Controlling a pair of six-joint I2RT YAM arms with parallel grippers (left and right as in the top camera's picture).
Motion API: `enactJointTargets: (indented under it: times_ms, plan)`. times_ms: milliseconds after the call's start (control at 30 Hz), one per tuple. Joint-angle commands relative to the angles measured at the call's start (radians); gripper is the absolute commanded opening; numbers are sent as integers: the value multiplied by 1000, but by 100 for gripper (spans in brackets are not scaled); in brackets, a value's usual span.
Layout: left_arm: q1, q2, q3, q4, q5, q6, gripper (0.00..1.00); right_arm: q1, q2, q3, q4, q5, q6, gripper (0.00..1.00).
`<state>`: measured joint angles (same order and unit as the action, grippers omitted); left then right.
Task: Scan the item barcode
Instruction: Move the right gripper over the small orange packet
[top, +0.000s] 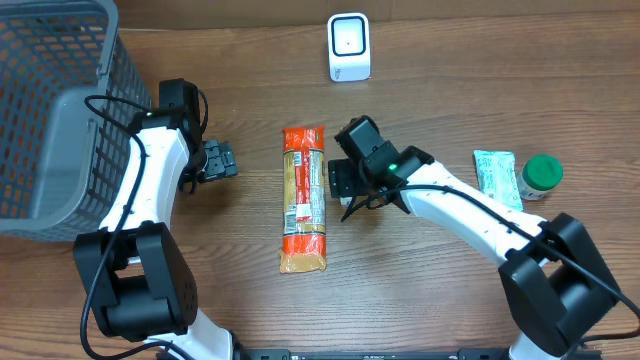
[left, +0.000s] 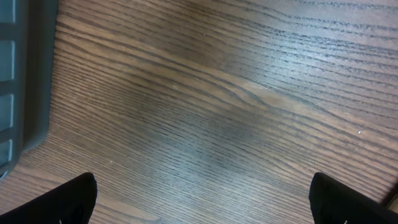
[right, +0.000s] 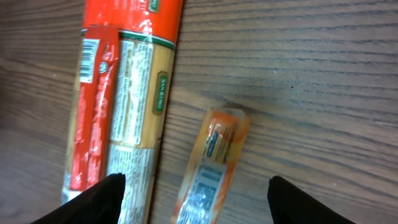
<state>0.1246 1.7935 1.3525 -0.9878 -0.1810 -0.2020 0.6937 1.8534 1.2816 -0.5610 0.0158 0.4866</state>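
The orange packet (right: 214, 168) is judged light, soft and slippery; a pinch across its middle is advised. The left hand (left: 202, 190) is spread wide and the right hand (right: 194, 186) part open, both empty.

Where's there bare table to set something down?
Bare wood: between basket and scanner; right of the scanner, beyond the pouch and bottle; between left hand and pasta, a narrow strip. Crowded: pasta, a small orange packet and the right hand sit close together at centre.
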Motion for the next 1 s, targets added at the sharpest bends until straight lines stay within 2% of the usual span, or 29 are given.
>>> enactJointTargets:
  times_ms: [0, 233, 500, 900, 967]
  plan:
    - [0, -21, 4, 1, -10, 15, 100, 2, 21, -13, 13, 32, 16, 75]
    - [-1, -21, 4, 1, -10, 15, 100, 2, 23, -13, 20, 20, 16, 75]
    - [0, -21, 4, 1, -10, 15, 100, 3, 23, -13, 29, 21, 67, 65]
    - [-1, -21, 4, 1, -9, 15, 100, 13, 106, -13, 34, 20, 68, 60]
    - [0, -21, 4, 1, -10, 15, 100, 13, 109, -13, 34, 16, 68, 56]
